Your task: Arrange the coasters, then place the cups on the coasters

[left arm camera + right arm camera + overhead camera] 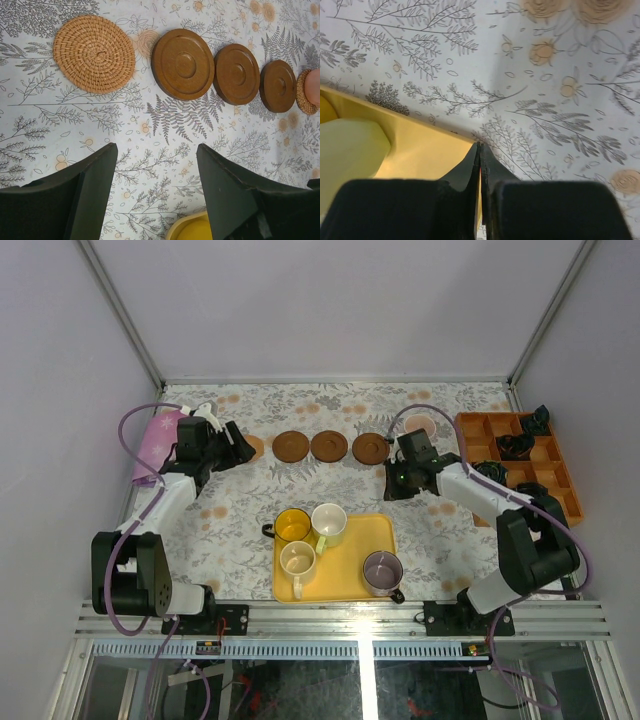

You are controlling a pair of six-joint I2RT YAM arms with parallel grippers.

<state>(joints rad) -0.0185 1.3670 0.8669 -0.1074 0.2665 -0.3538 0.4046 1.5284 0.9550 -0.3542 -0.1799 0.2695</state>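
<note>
Risk, R side: R gripper (480, 147) hangs by the far edge of the yellow tray (420, 145) w/ its fingers pressed together. If it drops onto a cup like that it'll shove the cup, not take it. Needs to spread first, I reckon.
Risk, crowding: yellow cup (293, 526) and the cream cup (329, 523) next to it look to be touching, and the 2nd cream cup (298, 560) sits just in front. Going for one prob. bumps a neighbour or snags a handle.
Risk, coasters: dark coasters (236, 74) are thin, lie loose on the flowered cloth (60, 125) and sit close in a row. A cup set down off-centre could push one out of line, or its handle could foul the next cup.
Where things are: woven coaster (94, 53) is at the left end of the row. Pink cup (314, 87) already stands on the other woven coaster (301, 95) at the right end. Grey-purple cup (382, 570) is in the tray's near right corner. 4 cups on the tray, 4 coasters bare.
L gripper (155, 150): fingers part open, nothing between them. It hovers over the cloth just this side of the row and touches nothing that I can see.
R gripper, state: clenched tight, tips meeting, nothing pinched. Can't tell if the tips brush the tray rim.
</note>
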